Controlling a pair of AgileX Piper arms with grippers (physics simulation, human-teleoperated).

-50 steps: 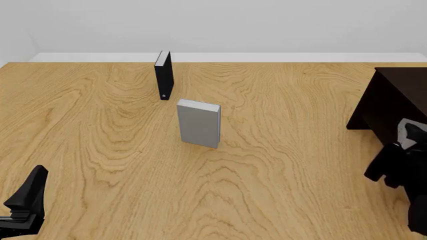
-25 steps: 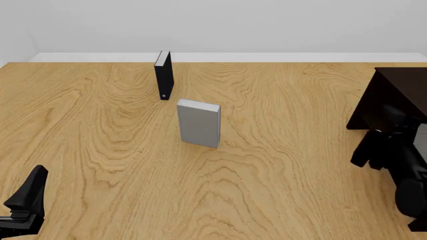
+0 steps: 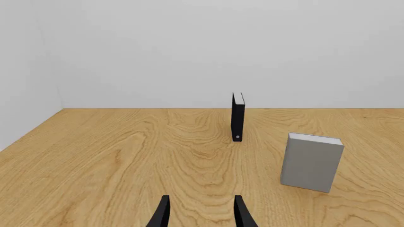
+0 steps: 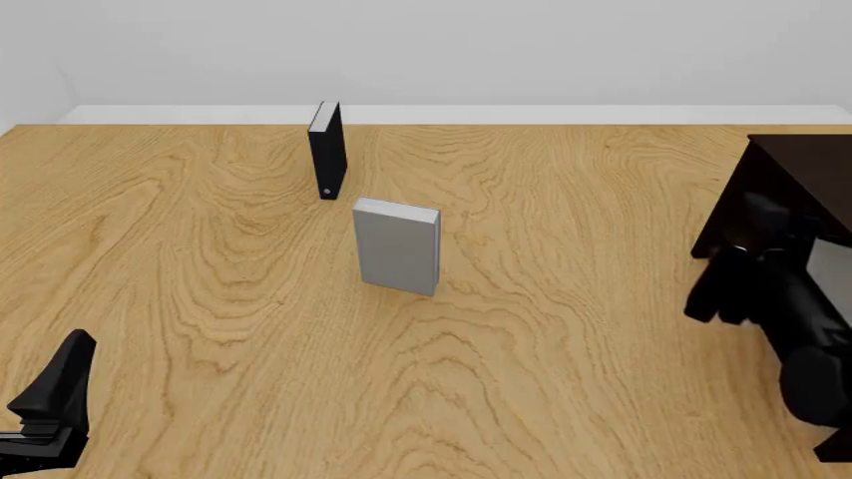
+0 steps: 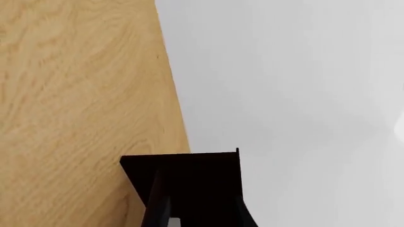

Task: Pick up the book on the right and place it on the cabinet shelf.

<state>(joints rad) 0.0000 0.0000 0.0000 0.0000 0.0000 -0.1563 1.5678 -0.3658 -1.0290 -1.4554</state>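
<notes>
I see the right gripper [image 4: 729, 289] by the dark wooden cabinet [image 4: 779, 195], not clamping a grey book; shelving remains.

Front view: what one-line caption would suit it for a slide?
Grey book and black book stand upright on the table; right hand by the dark cabinet.

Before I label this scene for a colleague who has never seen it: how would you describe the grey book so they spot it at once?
Start from the wooden table and look near its middle, well to the left of the dark cabinet. The grey book stands upright there, nearer the arms than the black book. It alone is plain light grey with a wide unmarked cover; the black one is thin and has a white dot on its spine.
</notes>
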